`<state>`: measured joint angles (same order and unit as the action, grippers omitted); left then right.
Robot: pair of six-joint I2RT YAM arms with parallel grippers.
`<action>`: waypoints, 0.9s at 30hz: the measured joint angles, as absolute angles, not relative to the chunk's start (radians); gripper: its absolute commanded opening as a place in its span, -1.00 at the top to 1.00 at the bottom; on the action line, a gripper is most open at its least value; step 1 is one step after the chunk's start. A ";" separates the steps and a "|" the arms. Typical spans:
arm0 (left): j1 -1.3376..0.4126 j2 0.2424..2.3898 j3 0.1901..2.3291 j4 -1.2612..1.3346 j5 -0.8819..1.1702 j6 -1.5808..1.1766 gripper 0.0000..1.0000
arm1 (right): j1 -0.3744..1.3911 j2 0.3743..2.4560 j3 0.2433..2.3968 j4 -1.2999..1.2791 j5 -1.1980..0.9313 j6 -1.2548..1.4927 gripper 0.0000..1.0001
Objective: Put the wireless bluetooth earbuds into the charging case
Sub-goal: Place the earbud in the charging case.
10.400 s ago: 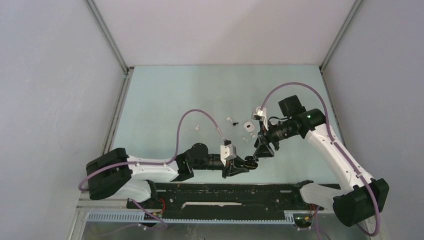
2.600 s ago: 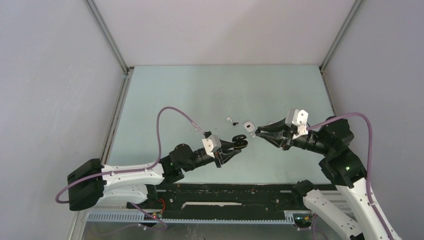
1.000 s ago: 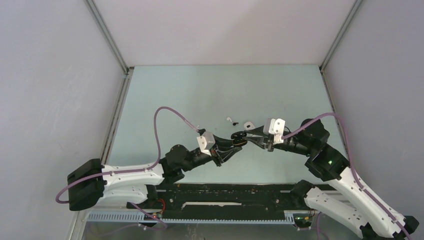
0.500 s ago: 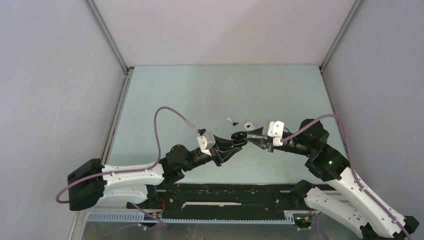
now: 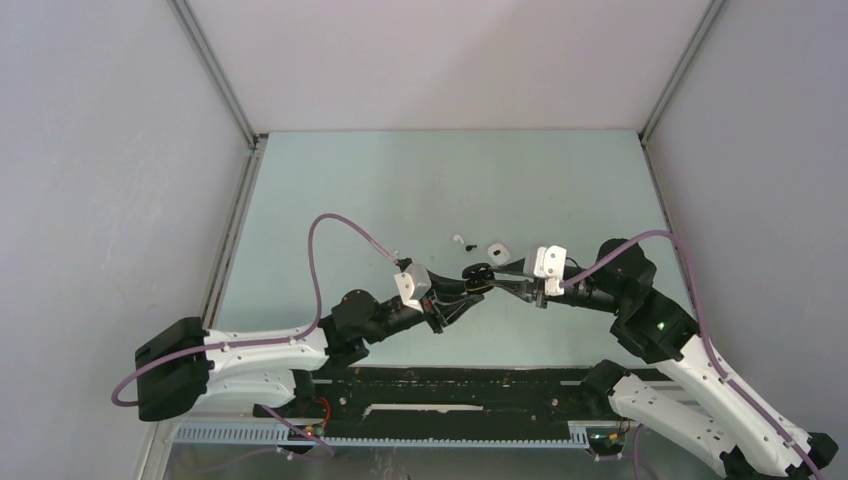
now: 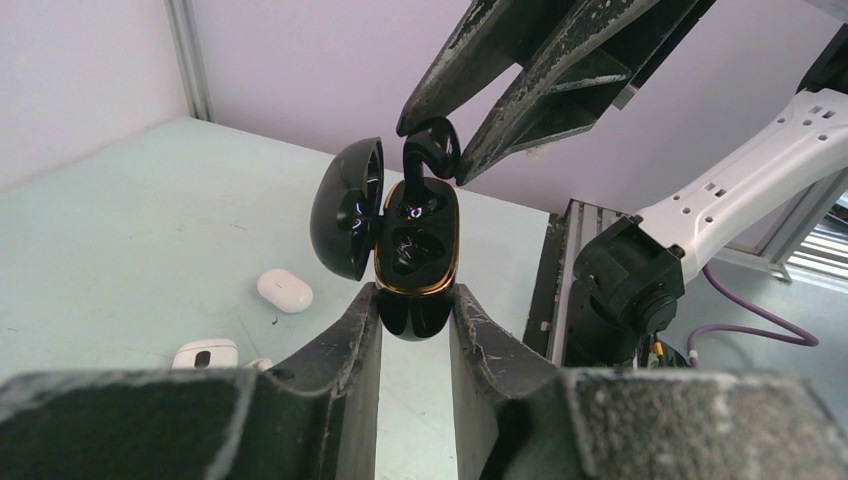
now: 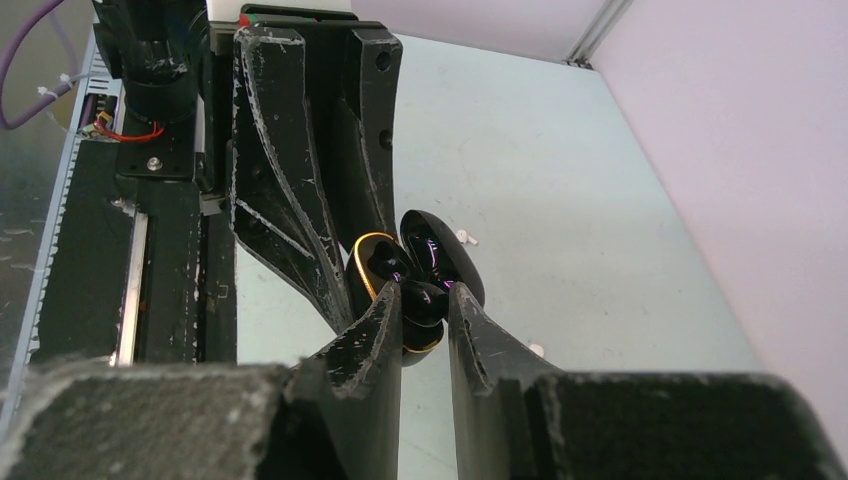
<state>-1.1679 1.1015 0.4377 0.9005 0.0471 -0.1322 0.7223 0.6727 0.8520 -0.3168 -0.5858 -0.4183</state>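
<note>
My left gripper [image 6: 414, 305] is shut on an open black charging case [image 6: 415, 255] with a gold rim, lid hinged back to the left. My right gripper [image 7: 424, 297] is shut on a black earbud [image 6: 428, 150], its stem at the mouth of the case's upper pocket. In the right wrist view the earbud [image 7: 425, 297] sits between my fingertips just over the case [image 7: 372, 265]. In the top view both grippers meet at mid-table, left [image 5: 470, 288] and right [image 5: 492, 279], around the case [image 5: 479, 274].
On the table behind lie a white case [image 5: 497, 251], a white earbud [image 5: 460, 239] and a small black earbud [image 5: 470, 246]. The left wrist view shows a closed white case [image 6: 285, 291] and another white case [image 6: 206, 354].
The left arm lifted the black case toward mid-table. The right arm swung in from the right with the black earbud and now holds it at the case's opening. Little motion in the last second.
</note>
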 measured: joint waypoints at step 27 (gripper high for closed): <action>-1.168 1.102 0.389 0.920 0.026 -0.132 1.00 | 0.728 0.711 0.926 -0.438 -0.579 -0.432 -0.45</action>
